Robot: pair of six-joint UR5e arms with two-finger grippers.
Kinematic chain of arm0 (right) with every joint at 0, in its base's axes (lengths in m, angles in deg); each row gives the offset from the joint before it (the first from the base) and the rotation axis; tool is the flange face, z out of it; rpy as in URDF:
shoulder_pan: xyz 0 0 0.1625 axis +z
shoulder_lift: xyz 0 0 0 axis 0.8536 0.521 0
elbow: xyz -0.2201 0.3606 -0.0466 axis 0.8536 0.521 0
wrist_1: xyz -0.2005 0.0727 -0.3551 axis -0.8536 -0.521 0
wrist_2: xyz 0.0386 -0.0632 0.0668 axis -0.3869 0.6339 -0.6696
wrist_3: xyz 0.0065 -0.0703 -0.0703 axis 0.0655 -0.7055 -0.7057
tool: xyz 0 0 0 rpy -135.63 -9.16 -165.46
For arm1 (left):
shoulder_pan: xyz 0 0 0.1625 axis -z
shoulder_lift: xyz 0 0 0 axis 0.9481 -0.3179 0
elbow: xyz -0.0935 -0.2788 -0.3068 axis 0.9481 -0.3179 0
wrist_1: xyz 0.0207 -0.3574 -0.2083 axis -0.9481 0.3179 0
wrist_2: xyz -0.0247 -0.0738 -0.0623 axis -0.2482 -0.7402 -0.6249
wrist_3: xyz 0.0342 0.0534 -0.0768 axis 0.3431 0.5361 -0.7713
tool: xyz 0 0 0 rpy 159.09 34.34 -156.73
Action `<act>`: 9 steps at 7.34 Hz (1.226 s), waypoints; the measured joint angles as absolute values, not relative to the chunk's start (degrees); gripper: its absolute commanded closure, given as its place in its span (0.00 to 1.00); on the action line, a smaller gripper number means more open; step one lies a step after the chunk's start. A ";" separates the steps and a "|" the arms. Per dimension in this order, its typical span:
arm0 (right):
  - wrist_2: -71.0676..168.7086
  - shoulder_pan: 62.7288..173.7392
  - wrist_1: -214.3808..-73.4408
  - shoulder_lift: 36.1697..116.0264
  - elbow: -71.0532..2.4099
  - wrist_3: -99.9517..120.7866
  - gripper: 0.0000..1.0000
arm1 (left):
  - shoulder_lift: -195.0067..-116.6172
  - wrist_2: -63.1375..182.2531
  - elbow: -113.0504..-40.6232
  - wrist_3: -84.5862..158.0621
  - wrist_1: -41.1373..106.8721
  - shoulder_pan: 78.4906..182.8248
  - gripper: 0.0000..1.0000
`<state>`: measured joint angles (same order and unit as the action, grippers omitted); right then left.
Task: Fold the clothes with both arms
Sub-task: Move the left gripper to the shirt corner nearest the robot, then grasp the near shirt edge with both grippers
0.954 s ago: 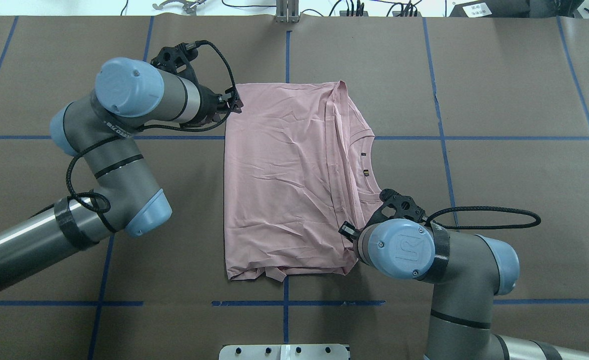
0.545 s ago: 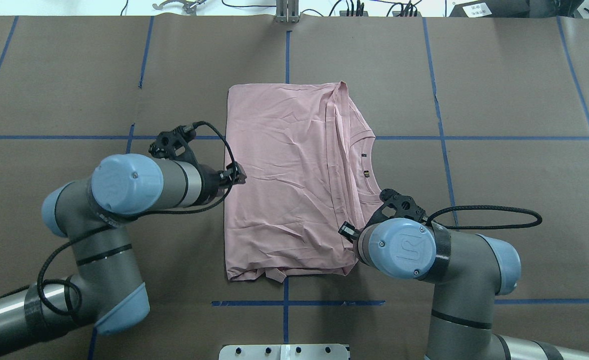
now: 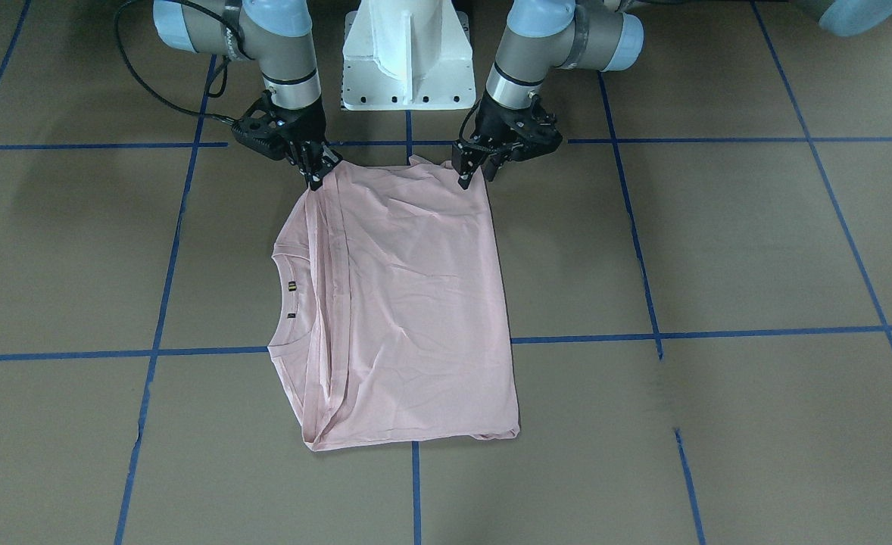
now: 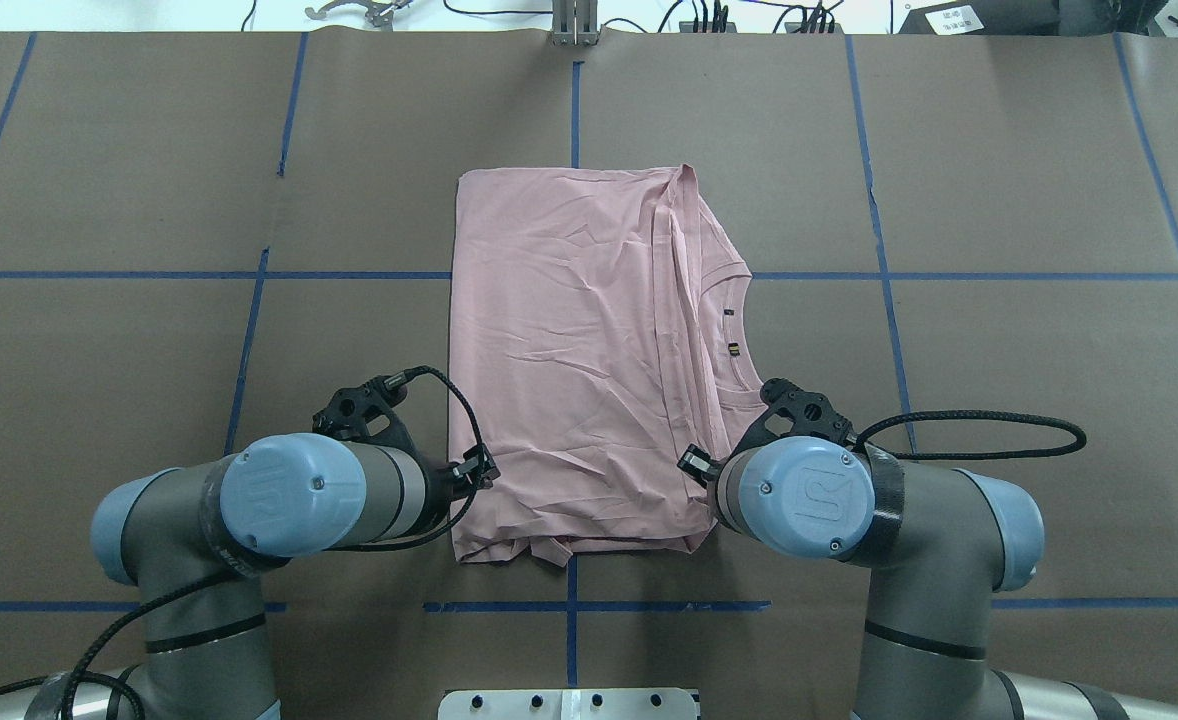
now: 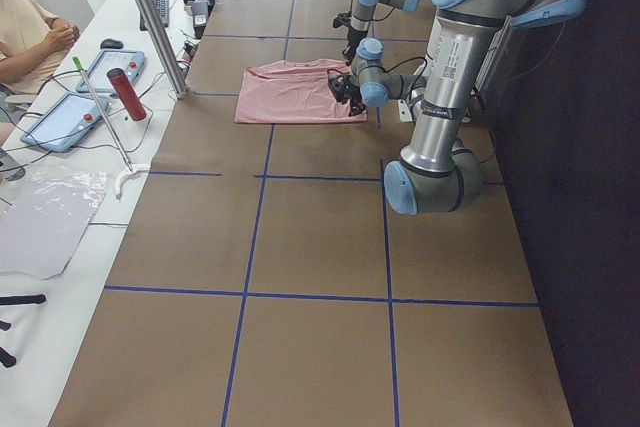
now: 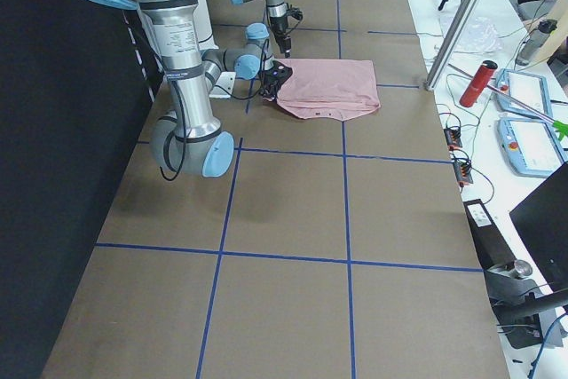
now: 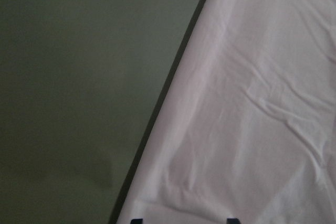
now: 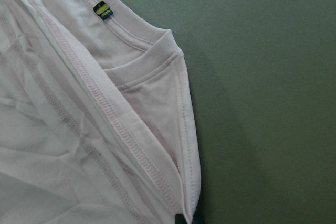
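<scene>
Brown paper covers the desk [image 4: 999,150], gridded with blue tape lines [image 4: 949,275]. One white pedestal [image 3: 404,53] sits at the robot's edge. A white side bench [image 5: 100,162] runs along the far side and carries two tablets [image 5: 112,69], one red cylinder [image 5: 127,94] and loose cables. One person [image 5: 30,32] in a beige top sits at it.

One T-shirt [image 4: 569,350], pale pink with the plain side up, lies flat mid-desk. It is folded to a rough rectangle with the collar toward the robot's right. Two small neck labels [image 4: 733,348] show inside the collar.

Two arms, two end effectors, both at the shirt's robot-side edge.
- The left arm [image 4: 289,495] is bent low. The left end effector [image 3: 475,172] is at the near-left corner, its fingers spread apart and straddling the shirt's edge, nothing clamped.
- The right arm [image 4: 809,495] is bent low too. The right end effector [image 3: 314,172] is at the near-right corner by the collar, its fingers pinched together on the stitched hem, holding the fabric.
</scene>
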<state>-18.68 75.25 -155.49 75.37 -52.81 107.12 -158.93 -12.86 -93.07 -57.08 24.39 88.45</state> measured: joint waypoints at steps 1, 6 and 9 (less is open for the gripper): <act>-18.68 75.23 -155.49 75.37 -52.79 107.12 1.00 | -158.37 -12.81 -93.13 -57.47 24.08 87.66 0.41; -18.69 75.21 -155.50 75.46 -52.64 107.09 1.00 | -157.98 -12.78 -92.77 -57.71 23.65 85.60 0.55; -18.65 75.21 -155.55 75.46 -52.72 107.12 1.00 | -158.28 -12.78 -92.54 -57.80 23.47 85.03 0.92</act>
<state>-18.65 75.21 -155.55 75.46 -52.72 107.12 -158.28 -12.78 -92.54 -57.80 23.47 85.03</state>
